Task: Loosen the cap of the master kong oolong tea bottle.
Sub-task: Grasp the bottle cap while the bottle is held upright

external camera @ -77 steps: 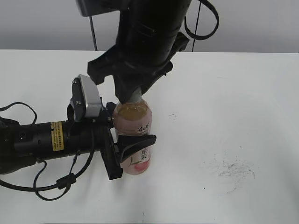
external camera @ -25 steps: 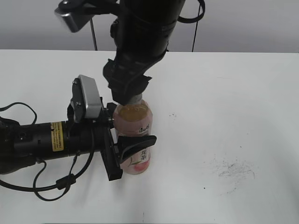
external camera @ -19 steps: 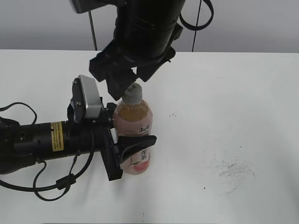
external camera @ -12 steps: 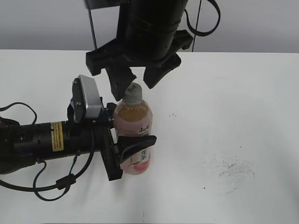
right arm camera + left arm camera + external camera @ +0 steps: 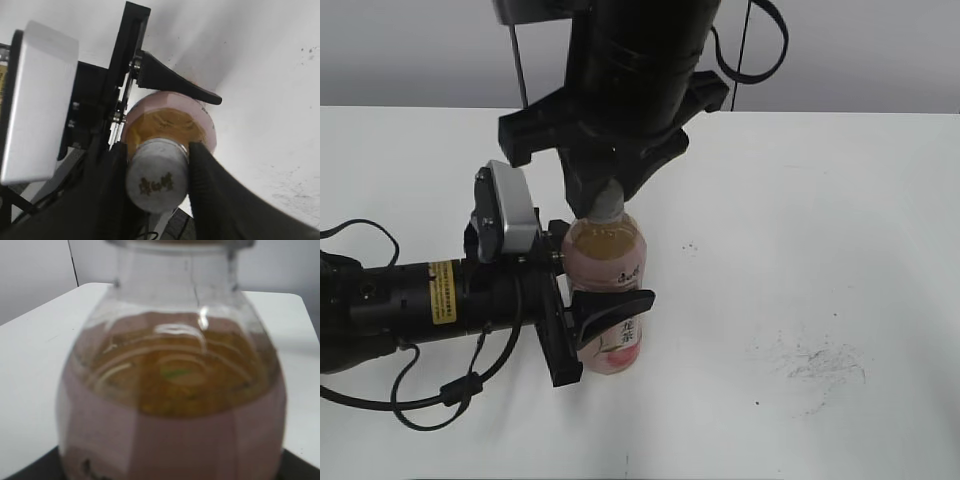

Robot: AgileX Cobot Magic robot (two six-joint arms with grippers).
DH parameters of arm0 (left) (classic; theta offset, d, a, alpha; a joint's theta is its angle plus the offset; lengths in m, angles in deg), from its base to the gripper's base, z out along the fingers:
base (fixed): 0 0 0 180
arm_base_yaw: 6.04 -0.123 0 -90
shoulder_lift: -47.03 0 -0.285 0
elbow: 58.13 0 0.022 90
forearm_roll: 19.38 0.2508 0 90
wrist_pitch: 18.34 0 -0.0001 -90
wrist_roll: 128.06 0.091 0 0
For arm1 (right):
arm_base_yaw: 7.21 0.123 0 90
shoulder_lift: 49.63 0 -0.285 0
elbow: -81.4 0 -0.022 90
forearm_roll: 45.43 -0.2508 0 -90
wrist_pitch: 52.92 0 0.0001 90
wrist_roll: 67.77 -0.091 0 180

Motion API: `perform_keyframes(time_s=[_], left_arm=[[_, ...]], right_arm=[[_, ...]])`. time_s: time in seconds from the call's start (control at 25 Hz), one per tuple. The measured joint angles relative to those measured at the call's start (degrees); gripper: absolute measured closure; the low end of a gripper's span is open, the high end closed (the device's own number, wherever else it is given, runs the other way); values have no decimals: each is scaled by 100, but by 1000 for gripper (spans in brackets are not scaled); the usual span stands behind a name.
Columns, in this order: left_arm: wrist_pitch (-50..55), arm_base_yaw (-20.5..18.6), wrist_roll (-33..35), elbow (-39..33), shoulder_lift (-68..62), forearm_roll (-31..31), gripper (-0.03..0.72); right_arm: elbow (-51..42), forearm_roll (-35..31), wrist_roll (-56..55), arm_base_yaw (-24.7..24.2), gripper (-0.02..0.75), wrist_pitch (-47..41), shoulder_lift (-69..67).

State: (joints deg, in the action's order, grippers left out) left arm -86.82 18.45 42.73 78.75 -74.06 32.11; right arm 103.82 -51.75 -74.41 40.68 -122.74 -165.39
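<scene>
The master kong oolong tea bottle [image 5: 610, 290] stands upright on the white table, amber-pink tea behind a pink-and-white label. It fills the left wrist view [image 5: 172, 390]. My left gripper [image 5: 588, 335] is shut on the bottle's body from the left side. The light-grey cap [image 5: 157, 182] with a dark mark on top sits on the neck; in the exterior view most of its front shows. My right gripper [image 5: 157, 180] comes down from above and its two black fingers press on both sides of the cap.
The white table [image 5: 820, 230] carries dark scuff marks at the right [image 5: 815, 365]. A black cable [image 5: 430, 400] loops by the left arm at the front left. A grey wall runs behind the table's far edge.
My right gripper let go of the cap, turned and closed on the cap again. The bottle and left gripper have not moved.
</scene>
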Motion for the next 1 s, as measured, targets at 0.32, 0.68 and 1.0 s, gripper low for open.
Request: perform_keyframes(time_s=[0.32,0.68,1.0], left_arm=[[8,0,-11,0,0,-11,290],[3,0,6,0,0,0,290],[8,0,1,0,0,-30,292]], right_arm=[[0,-23,2790,0,458,0,0],[0,-67,8236,0,460,-37,0],[11,-74,13211,0,459,-66,0]])
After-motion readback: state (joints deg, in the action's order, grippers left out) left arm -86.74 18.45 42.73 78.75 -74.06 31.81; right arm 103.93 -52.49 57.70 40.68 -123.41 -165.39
